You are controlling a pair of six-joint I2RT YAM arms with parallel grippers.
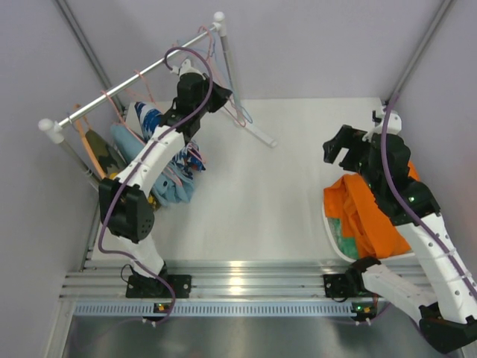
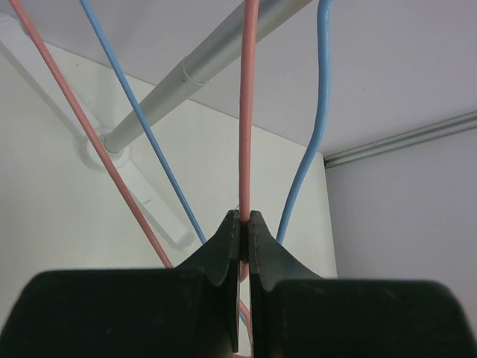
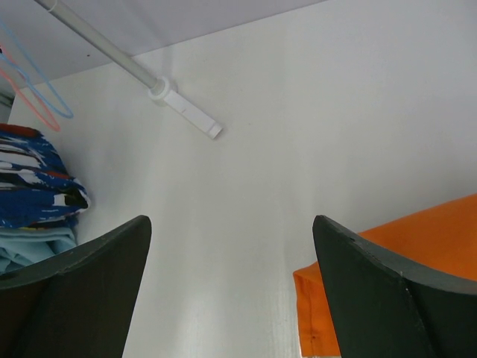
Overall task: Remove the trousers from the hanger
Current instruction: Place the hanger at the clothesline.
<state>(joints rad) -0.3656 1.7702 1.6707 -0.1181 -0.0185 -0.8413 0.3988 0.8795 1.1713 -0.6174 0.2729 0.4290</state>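
My left gripper (image 1: 226, 95) is up by the rack's rail (image 1: 134, 73), shut on the wire of an empty pink hanger (image 2: 246, 134); the jaws (image 2: 245, 218) pinch it tight. An empty blue hanger (image 2: 311, 149) hangs beside it. Blue-and-white patterned trousers (image 1: 149, 119), light blue trousers (image 1: 176, 186) and camouflage trousers (image 1: 101, 149) hang or droop at the rack's left end. Orange trousers (image 1: 367, 212) lie over mint green ones (image 1: 345, 233) at the right. My right gripper (image 1: 340, 153) is open and empty above the table, just left of the orange trousers (image 3: 406, 246).
The rack's white foot (image 1: 257, 133) reaches across the back of the table (image 1: 253, 201); it also shows in the right wrist view (image 3: 186, 108). A white basket rim (image 1: 329, 227) shows under the orange pile. Patterned trousers (image 3: 33, 179) show at that view's left.
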